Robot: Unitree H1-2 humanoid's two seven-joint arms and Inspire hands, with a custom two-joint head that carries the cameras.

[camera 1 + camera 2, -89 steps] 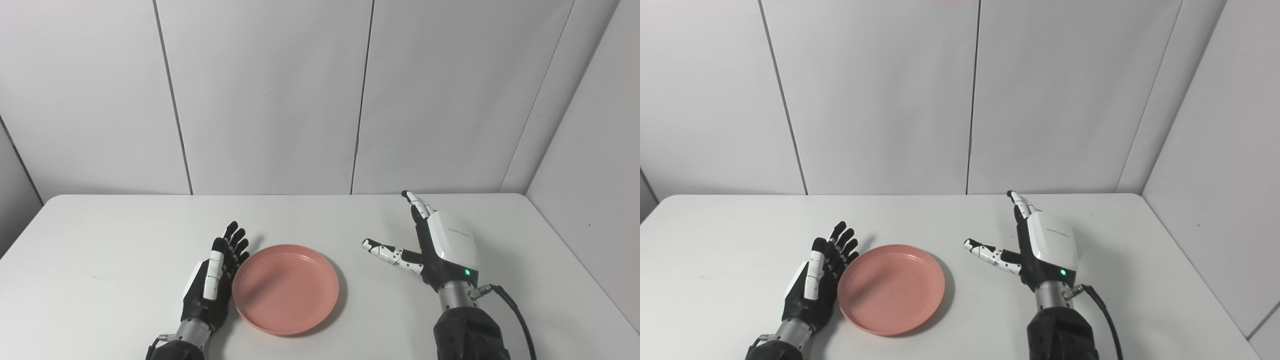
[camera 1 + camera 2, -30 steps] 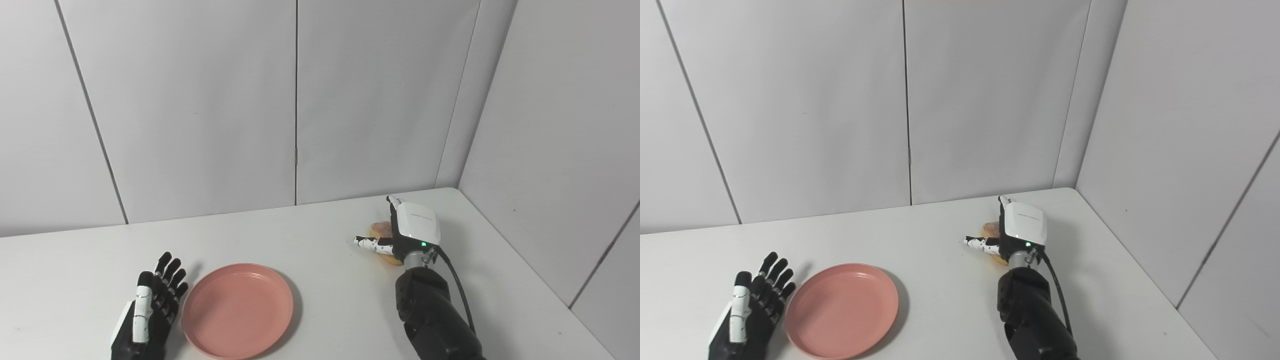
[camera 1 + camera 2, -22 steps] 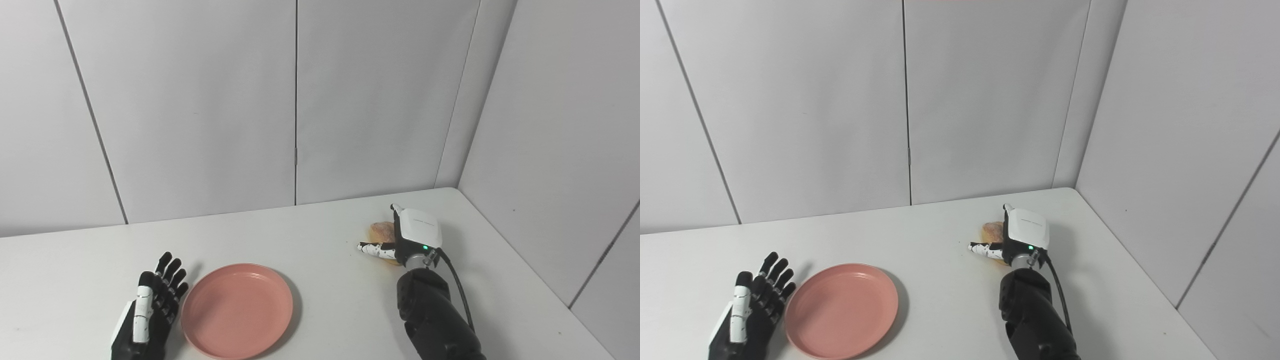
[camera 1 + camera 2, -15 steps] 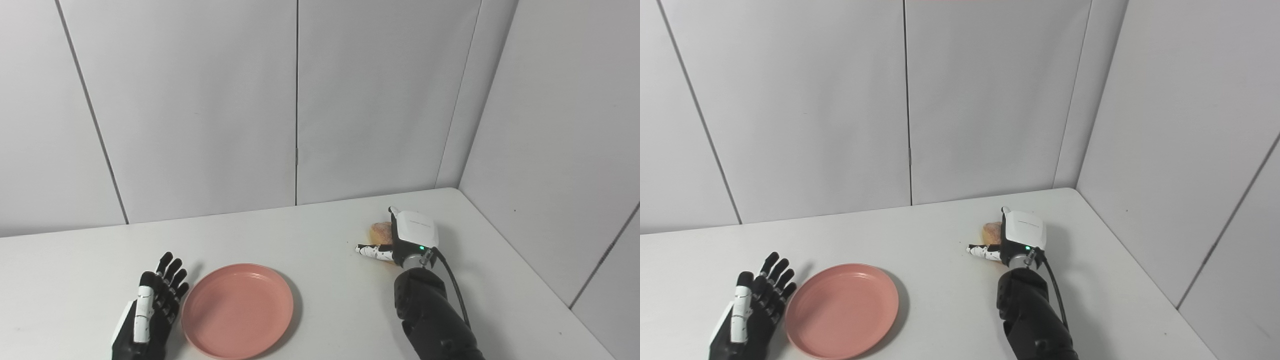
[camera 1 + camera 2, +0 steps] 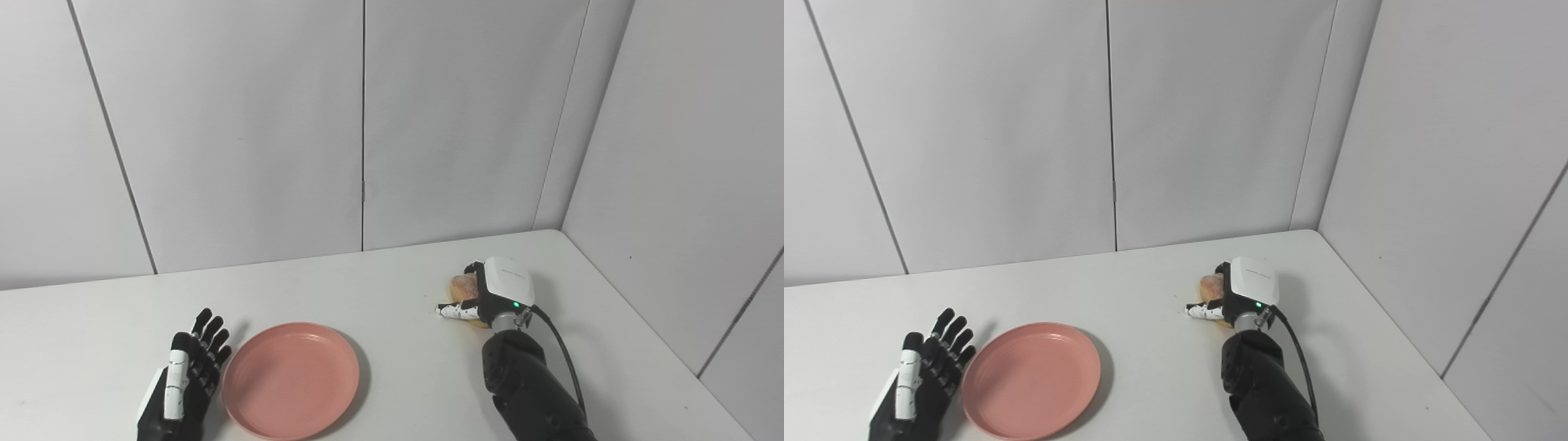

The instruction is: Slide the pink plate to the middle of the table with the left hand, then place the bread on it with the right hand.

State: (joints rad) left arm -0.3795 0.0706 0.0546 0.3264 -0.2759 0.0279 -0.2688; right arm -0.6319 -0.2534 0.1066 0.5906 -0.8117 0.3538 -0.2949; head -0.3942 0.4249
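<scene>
Right robot hand (image 5: 490, 293): fingers curled over the bread, thumb stretched out along its near side.
Bread (image 5: 462, 285): on the tabletop (image 5: 392, 306), far right.
Pink plate (image 5: 291, 380): well left of the bread.
Left robot hand (image 5: 184, 373): held open on edge, just beside the plate's left rim.

1 pink plate (image 5: 290, 380), 1 bread (image 5: 462, 286) (partly hidden), 2 robot hands: left robot hand (image 5: 180, 383), right robot hand (image 5: 490, 294).

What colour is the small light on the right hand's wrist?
Green, on the right hand; clearest in the left eye view.
</scene>
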